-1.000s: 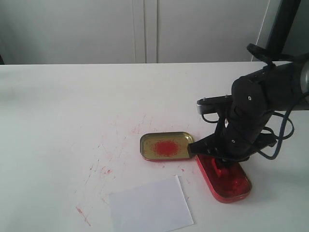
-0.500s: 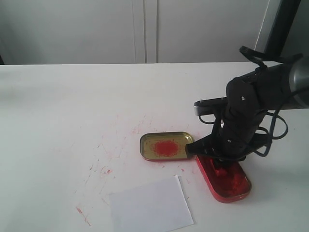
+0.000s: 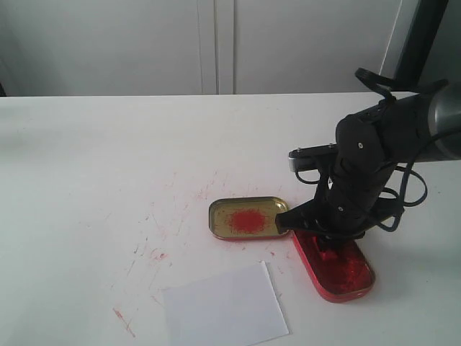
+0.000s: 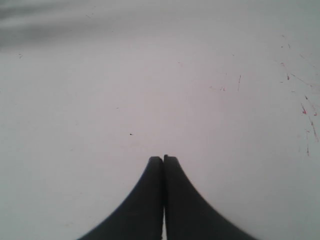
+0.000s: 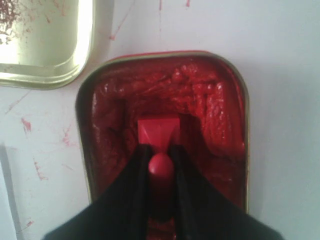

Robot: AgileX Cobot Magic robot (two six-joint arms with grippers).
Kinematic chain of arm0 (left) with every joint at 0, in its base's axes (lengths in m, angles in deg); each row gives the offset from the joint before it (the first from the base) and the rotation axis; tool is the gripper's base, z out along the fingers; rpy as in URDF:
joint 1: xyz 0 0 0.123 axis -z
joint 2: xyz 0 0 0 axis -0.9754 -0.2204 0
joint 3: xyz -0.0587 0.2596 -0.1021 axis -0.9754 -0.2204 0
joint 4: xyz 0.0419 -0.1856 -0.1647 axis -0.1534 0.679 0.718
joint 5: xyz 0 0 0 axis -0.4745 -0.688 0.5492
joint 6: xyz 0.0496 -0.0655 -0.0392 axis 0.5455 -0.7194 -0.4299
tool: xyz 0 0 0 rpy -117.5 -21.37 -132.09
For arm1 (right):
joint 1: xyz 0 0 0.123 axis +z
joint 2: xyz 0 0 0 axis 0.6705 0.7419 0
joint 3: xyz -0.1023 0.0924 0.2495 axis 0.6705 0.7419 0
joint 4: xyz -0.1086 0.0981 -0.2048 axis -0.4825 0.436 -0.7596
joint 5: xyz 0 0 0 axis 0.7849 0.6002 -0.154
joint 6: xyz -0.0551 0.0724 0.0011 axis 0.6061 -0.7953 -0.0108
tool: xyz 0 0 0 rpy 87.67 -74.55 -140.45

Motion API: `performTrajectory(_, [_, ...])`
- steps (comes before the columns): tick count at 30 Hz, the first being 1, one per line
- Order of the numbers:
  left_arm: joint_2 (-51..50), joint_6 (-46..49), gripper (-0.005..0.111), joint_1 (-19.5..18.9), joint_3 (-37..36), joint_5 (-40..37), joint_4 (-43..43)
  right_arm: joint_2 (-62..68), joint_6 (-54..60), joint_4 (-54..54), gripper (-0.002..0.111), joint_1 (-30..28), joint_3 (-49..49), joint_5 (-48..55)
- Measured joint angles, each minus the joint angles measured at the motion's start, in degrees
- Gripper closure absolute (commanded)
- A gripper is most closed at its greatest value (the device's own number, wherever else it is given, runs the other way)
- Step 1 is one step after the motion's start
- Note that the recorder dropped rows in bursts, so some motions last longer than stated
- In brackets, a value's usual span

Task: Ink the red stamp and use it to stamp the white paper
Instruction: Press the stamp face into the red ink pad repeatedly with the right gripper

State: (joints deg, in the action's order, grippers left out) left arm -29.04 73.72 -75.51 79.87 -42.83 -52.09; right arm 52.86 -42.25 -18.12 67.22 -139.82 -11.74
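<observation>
The white paper [image 3: 225,310] lies near the red ink tin [image 3: 358,283], with the gold lid [image 3: 270,213] just beside that tin. My right gripper [image 5: 160,148] is clamped on the red stamp [image 5: 159,131], which seems pressed into the tin's ink. My left gripper [image 4: 163,159] has its fingers together.

Smooth plastic red stamp [image 5: 159,131], lumpy glossy ink [image 5: 210,110] in metal tin [image 5: 165,54], shiny gold lid [image 3: 222,216], matt white paper [image 3: 225,311].

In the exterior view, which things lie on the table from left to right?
By their middles: white paper → gold lid → red ink tin, in which the right gripper holds the red stamp.
</observation>
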Motion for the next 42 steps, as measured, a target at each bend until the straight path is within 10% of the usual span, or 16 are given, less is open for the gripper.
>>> performTrajectory(42, [0.0, 0.0, 0.107, 0.0, 0.0, 0.0, 0.0, -5.0, 0.0, -0.1, 0.108, 0.0, 3.9, -5.5])
